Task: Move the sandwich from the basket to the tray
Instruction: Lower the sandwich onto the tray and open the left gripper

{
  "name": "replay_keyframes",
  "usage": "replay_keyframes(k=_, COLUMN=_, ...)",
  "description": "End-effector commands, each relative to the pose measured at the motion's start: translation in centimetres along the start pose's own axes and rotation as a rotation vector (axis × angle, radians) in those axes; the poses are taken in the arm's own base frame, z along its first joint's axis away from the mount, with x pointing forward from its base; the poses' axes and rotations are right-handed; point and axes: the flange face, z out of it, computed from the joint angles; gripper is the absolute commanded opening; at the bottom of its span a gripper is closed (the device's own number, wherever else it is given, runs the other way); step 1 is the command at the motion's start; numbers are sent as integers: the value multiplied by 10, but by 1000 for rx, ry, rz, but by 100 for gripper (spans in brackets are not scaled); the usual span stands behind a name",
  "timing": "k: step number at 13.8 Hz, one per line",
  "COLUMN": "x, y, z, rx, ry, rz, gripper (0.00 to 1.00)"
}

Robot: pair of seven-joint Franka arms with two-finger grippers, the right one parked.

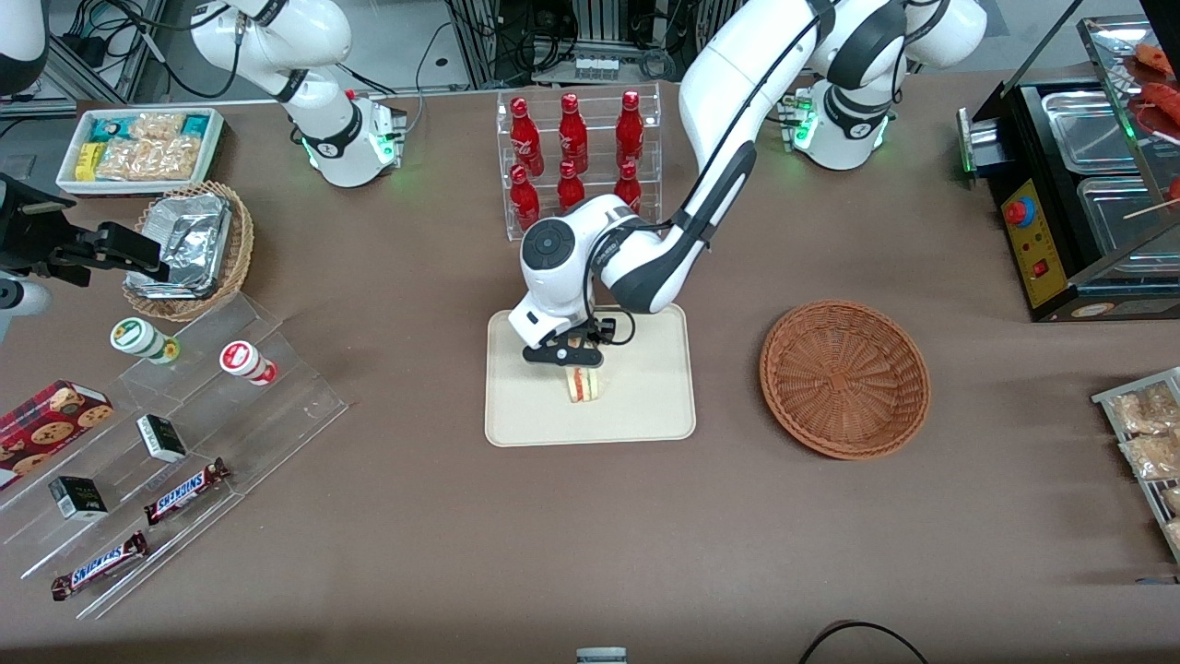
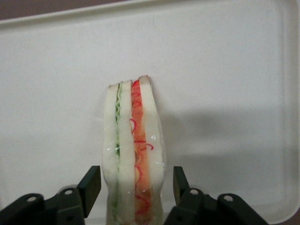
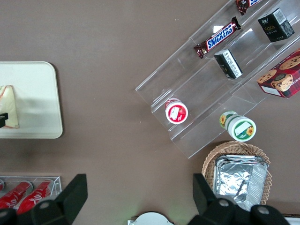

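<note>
The sandwich (image 1: 583, 385) (image 2: 133, 150) (image 3: 9, 105), a white wedge with red and pale green filling, stands on edge on the cream tray (image 1: 645, 406) (image 2: 225, 70) (image 3: 37, 93). My left gripper (image 1: 579, 360) (image 2: 136, 180) hangs just above it and is open. One black finger (image 2: 93, 185) stands on each side of the bread, with a thin gap showing on both sides. The reddish-brown wicker basket (image 1: 844, 378) sits beside the tray, toward the working arm's end of the table, with nothing in it.
A clear rack of red bottles (image 1: 576, 157) stands farther from the front camera than the tray. Acrylic steps with snacks (image 1: 184, 415), a tan basket of foil packets (image 1: 189, 249) and a white bin (image 1: 138, 148) lie toward the parked arm's end. A black warmer (image 1: 1088, 184) stands toward the working arm's end.
</note>
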Motion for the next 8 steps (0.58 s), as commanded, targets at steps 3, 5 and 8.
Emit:
replay_keyframes(k=3, x=27, y=-51, z=-105, rx=4, ry=17, rz=-92, gripper=100)
replay_keyframes(k=5, x=41, y=-89, z=-149, rx=-30, ry=19, rz=-164, gripper=100)
replay_keyframes(k=8, x=57, y=-156, z=-203, rx=-51, ry=11, rz=-256, gripper=100)
